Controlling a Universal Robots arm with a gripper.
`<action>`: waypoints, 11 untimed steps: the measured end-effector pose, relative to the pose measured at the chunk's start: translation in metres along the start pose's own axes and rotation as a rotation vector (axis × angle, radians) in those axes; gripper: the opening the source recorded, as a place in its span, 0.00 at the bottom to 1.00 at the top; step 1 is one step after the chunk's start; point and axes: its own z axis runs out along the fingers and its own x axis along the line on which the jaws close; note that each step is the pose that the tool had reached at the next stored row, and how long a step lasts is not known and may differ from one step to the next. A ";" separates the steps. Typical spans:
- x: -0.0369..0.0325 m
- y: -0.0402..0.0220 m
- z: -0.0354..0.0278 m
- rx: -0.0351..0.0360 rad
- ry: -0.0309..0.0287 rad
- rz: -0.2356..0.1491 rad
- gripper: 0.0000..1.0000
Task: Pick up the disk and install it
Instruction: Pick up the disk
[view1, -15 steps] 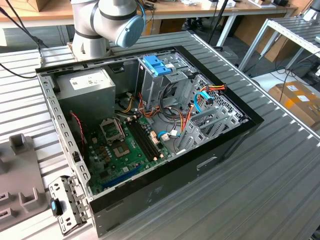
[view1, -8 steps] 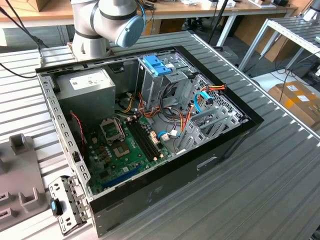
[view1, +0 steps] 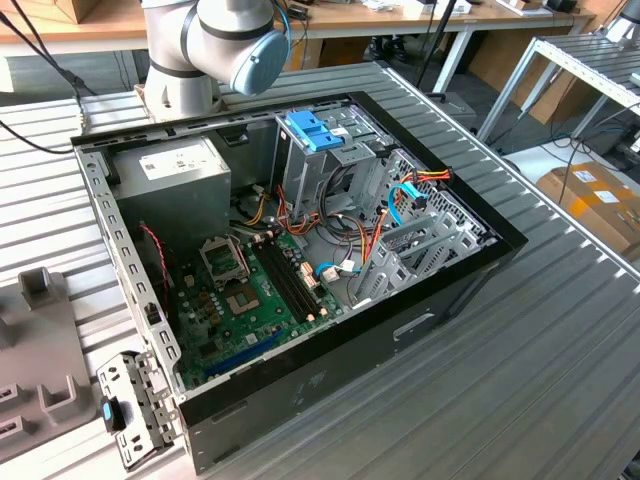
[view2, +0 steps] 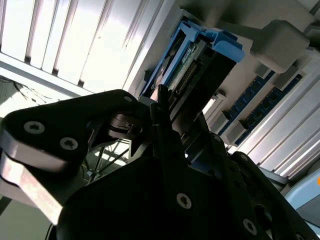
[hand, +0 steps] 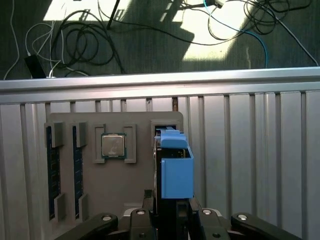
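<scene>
Here, the gripper (hand: 170, 214) is straddling the disk (hand: 176, 167) standing on edge in the tray (hand: 140, 186), clamping or not I cannot tell; gripping squarely and lifting straight is looking wise.

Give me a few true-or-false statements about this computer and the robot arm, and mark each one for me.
1. The computer case lies open, its circuit board exposed. True.
2. The disk is already inside the case. False: it stands on edge at the grey tray, straddled by the end effector.
3. A processor chip sits in that tray beside the disk. True.
4. The table is smooth wood. False: it is ribbed metal.
</scene>
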 end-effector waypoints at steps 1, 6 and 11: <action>0.0000 0.0000 -0.0008 0.0001 0.0002 0.000 0.35; 0.0002 -0.0003 -0.0066 0.0005 0.0004 0.000 0.35; 0.0002 -0.0003 -0.0073 0.0004 0.0005 0.000 0.35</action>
